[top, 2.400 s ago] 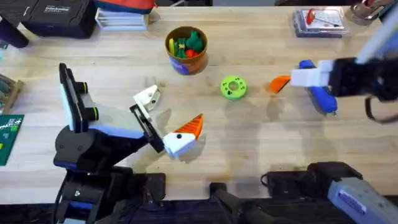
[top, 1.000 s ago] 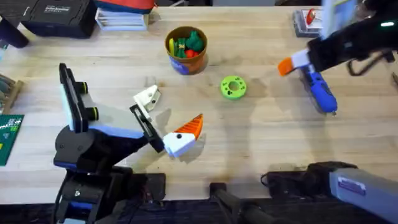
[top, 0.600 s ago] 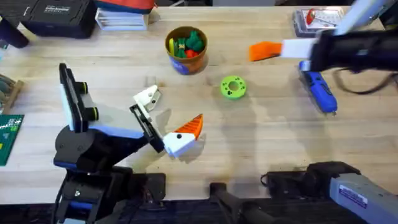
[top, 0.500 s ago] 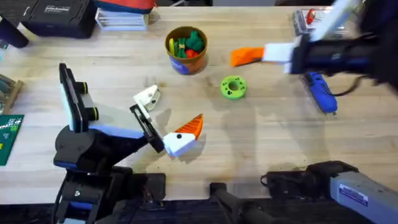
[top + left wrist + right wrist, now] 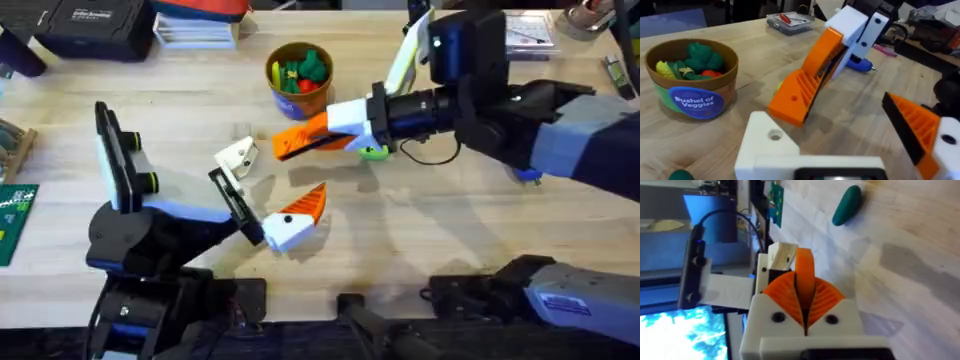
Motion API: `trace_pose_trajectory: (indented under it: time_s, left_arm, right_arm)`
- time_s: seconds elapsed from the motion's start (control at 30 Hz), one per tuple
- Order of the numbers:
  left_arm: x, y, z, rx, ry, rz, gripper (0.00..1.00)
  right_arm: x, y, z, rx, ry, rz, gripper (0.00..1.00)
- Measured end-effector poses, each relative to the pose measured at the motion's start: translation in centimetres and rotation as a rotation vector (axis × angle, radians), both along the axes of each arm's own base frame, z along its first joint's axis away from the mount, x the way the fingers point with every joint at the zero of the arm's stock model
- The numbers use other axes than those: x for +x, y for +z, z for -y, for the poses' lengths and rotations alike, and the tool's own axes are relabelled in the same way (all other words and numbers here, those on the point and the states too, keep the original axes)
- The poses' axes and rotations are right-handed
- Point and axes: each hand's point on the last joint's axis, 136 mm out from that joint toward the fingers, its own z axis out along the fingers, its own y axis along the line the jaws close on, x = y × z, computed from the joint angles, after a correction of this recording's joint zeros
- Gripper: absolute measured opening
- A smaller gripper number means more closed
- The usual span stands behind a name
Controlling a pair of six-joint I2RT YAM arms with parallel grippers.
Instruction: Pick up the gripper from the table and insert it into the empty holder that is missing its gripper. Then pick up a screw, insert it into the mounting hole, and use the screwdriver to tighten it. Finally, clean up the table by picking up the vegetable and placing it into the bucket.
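Note:
The orange ridged gripper [image 5: 300,138] hangs above the table centre, with my right gripper [image 5: 345,120] shut on it. Its tip sits just right of the empty white holder [image 5: 238,155], apart from it. That holder is one finger of my left gripper [image 5: 265,190], which is open; the other finger carries an orange tip [image 5: 305,203]. The left wrist view shows the held gripper [image 5: 802,85] above the holder [image 5: 767,145]. The dark-green vegetable [image 5: 846,205] lies on the wood beyond the holder [image 5: 782,255]. The bucket [image 5: 299,80] stands at the back. The blue screwdriver [image 5: 860,64] lies behind the right arm.
A bright-green disc [image 5: 375,150] lies partly under the right gripper. A clear case [image 5: 790,20] with a red item sits at the far right. Dark boxes and books [image 5: 95,25] line the back left. A green card [image 5: 12,215] lies at the left edge.
My right arm lifted the orange gripper from the far right, beside the screwdriver, and swung it left across the table to just beside the empty holder. The left arm stayed still.

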Motion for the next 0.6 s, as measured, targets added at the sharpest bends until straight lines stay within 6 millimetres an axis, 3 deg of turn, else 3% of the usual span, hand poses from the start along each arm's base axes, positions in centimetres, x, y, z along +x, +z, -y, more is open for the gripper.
trace_pose_trajectory:
  time_s: [0.17,0.33,0.6]
  left_arm:
    - [0.0,0.0,0.0,0.000,0.000,0.000,0.986]
    - [0.0,0.0,0.0,0.000,0.000,0.000,0.986]
    - [-0.5,0.0,0.3,-0.002,-0.032,-0.002,0.987]
  right_arm:
    - [-1.3,0.4,-0.5,0.051,0.068,-0.072,0.008]
    - [-2.2,-0.7,-1.0,0.078,0.132,-0.179,0.008]
    - [-1.3,-0.4,-2.5,0.190,0.212,-0.206,0.008]
